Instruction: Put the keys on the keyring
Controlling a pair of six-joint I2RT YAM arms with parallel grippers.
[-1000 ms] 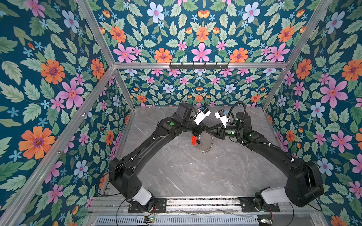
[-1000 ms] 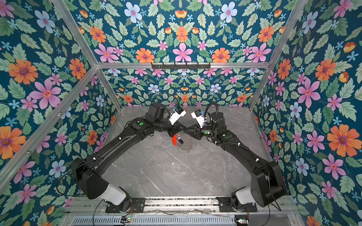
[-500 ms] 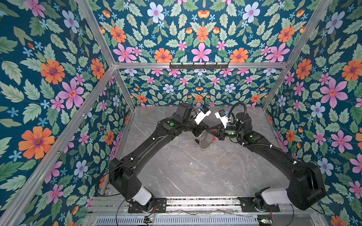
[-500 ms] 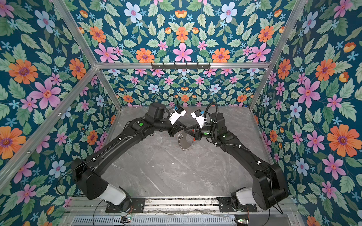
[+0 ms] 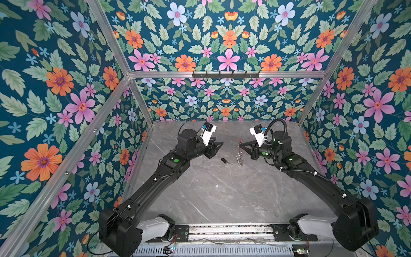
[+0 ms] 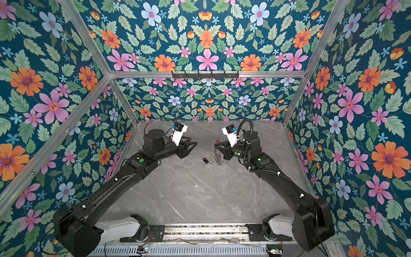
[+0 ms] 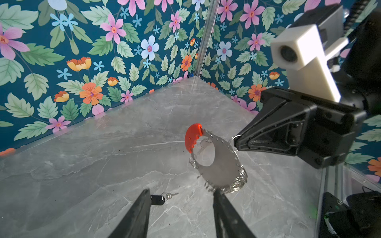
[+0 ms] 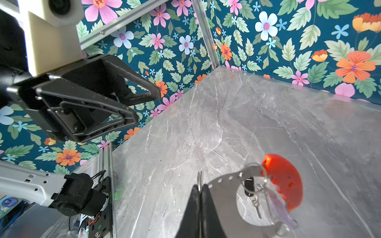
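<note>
R gripper (image 8: pixel 199 188) pinched tight on the keyring (image 7: pixel 224 171) rim, holding it on edge. L gripper (image 7: pixel 181 216) fingers apart, empty, hovering over the black key (image 7: pixel 157 200), which lies flat on the table (image 7: pixel 82 164) just beside the ring. Lilac key (image 8: pixel 282 210) looks hung by the red section (image 7: pixel 192 137). Imo: L moves right toward the held keyring, leaving the black key on the table. R should hold steady.

Both the left arm (image 5: pixel 155 178) and the right arm (image 5: pixel 311 175) are matte black with rounded joint housings, and each ends in a white base housing (image 5: pixel 155 228). A small green sticker sits on each arm near the wrist. A white camera block (image 5: pixel 208 133) with a blue connector (image 5: pixel 204 127) tops each wrist. A ribbed black cable (image 5: pixel 298 170) with white clips trails along the right arm. The fingers (image 8: pixel 125 117) are black, hollow triangular frames
</note>
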